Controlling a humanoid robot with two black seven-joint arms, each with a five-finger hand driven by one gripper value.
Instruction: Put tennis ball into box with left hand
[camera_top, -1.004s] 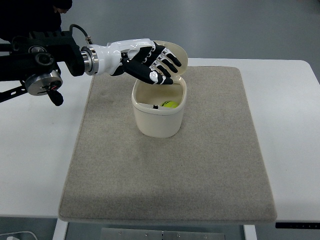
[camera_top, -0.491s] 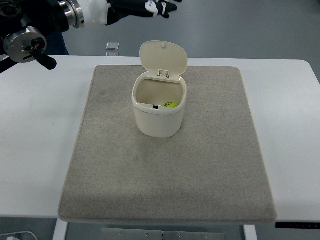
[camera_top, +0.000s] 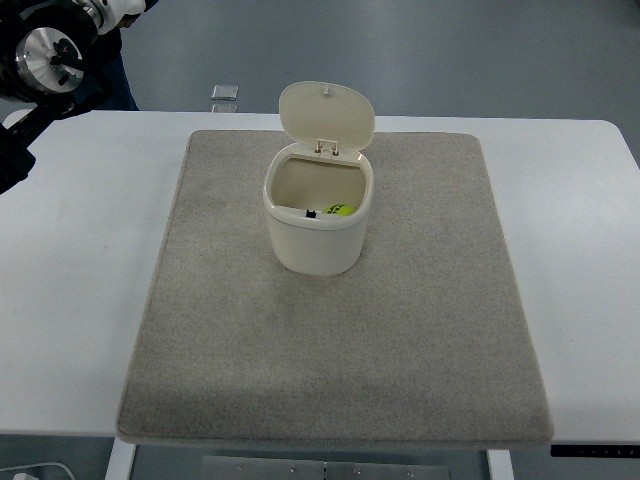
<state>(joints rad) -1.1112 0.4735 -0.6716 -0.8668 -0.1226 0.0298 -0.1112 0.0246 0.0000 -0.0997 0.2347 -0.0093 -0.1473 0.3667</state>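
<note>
A cream box with its hinged lid standing open sits on the grey mat. Inside it, low at the right, lies the yellow-green tennis ball, partly hidden by the box wall. Only the left arm's wrist joint shows at the top left corner; its hand is out of the picture. No right arm appears.
The mat lies on a white table. A small square plate lies on the floor beyond the table's far edge.
The left hand has lifted away from above the box, up and to the left, and has left the picture. The ball stays in the box.
</note>
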